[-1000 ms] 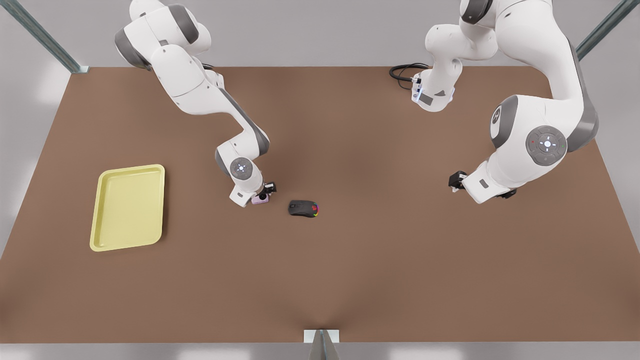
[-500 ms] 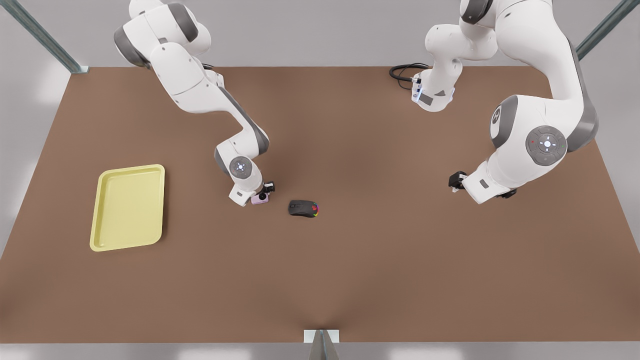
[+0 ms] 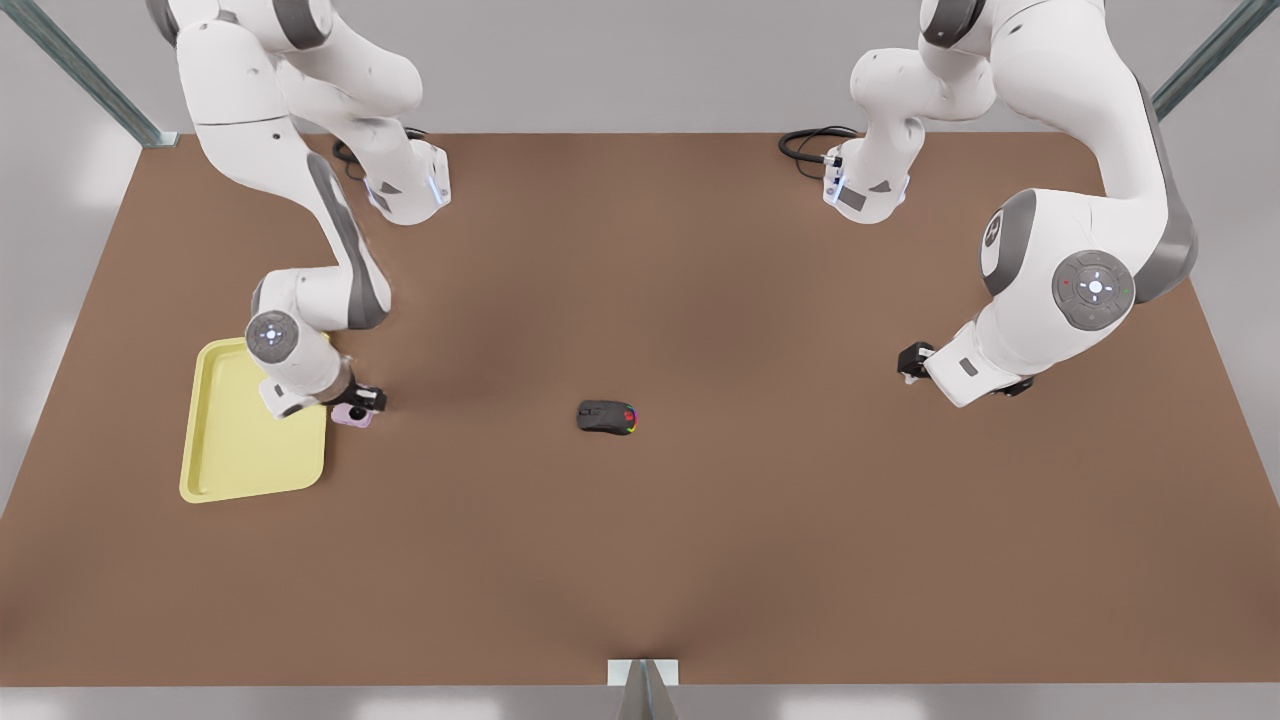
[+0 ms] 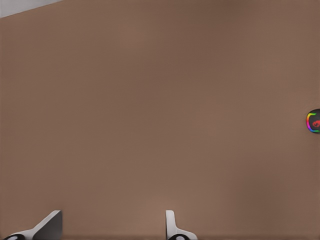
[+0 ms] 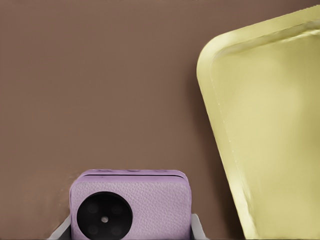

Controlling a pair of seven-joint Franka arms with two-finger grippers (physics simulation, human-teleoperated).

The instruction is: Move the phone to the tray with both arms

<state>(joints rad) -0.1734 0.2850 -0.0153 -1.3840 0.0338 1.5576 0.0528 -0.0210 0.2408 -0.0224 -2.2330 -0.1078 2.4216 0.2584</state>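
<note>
The pale lilac phone (image 3: 352, 416) with its black camera circle is held by my right gripper (image 3: 362, 402), which is shut on it, on the arm at the front view's left. It hangs just off the right rim of the pale yellow tray (image 3: 240, 455). In the right wrist view the phone (image 5: 132, 202) sits between the fingers (image 5: 197, 227), with the tray (image 5: 270, 125) close beside it. My left gripper (image 3: 912, 360), at the front view's right, waits open above bare table, and its fingertips (image 4: 170, 225) stand apart with nothing between them.
A black mouse (image 3: 606, 416) with rainbow lights lies mid-table, and its edge also shows in the left wrist view as the mouse (image 4: 313, 121). Black cables (image 3: 805, 148) lie at the far edge by an arm base. A brown table (image 3: 700, 550) spreads around.
My right gripper has carried the phone from beside the mouse toward the front view's left, up to the tray's right edge. The left arm has not moved.
</note>
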